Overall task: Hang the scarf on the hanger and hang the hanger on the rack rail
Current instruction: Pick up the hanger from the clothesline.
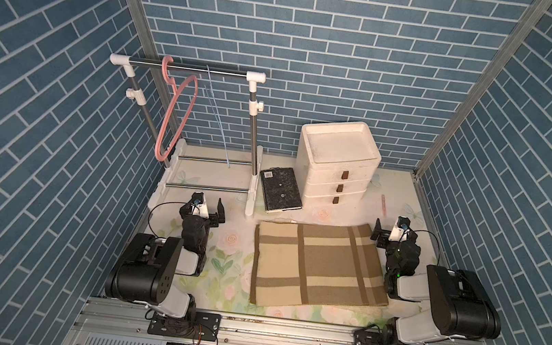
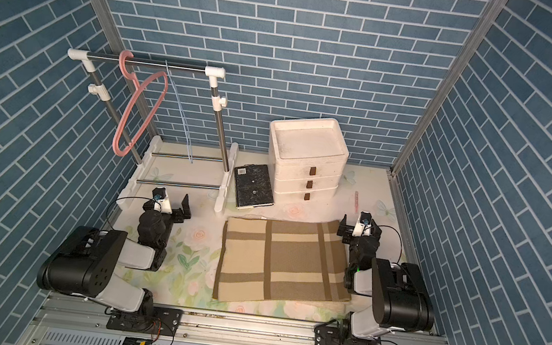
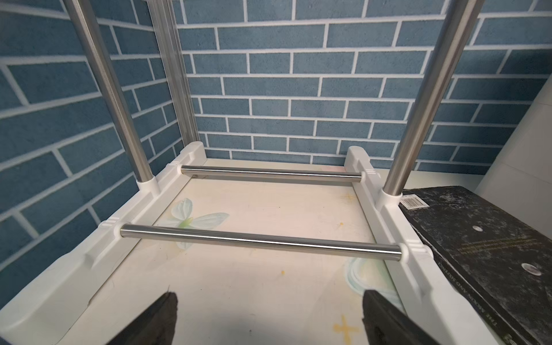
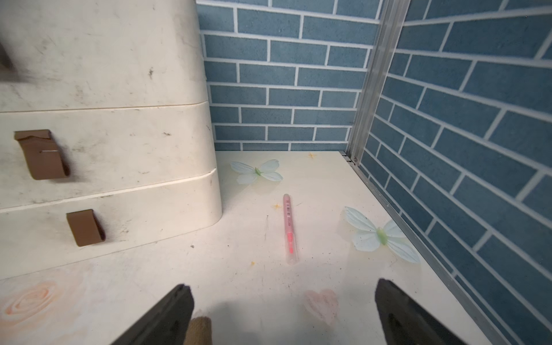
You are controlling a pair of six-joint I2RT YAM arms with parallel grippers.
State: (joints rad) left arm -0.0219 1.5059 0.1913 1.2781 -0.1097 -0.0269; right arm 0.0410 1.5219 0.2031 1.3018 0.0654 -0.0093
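Observation:
The scarf (image 1: pixel 318 266) (image 2: pixel 283 262), folded flat with beige and brown checks, lies on the table between my two arms. A pink hanger (image 1: pixel 176 114) (image 2: pixel 138 113) hangs from the rail (image 1: pixel 190 69) of the clothes rack at the back left. To the left of the scarf, my left gripper (image 1: pixel 207 206) (image 2: pixel 170 203) (image 3: pixel 270 316) is open and empty, pointing at the rack's base. My right gripper (image 1: pixel 396 231) (image 2: pixel 360 226) (image 4: pixel 283 310) is open and empty at the scarf's far right corner. A bit of that corner (image 4: pixel 200 330) shows beside one finger in the right wrist view.
A thin pale blue hanger (image 1: pixel 216 119) also hangs on the rail. A white drawer unit (image 1: pixel 338 163) stands at the back, with a black book (image 1: pixel 281 190) (image 3: pixel 490 254) lying between it and the rack's foot (image 3: pixel 388 215). A pink pen (image 1: pixel 384 204) (image 4: pixel 289 227) lies near the right wall.

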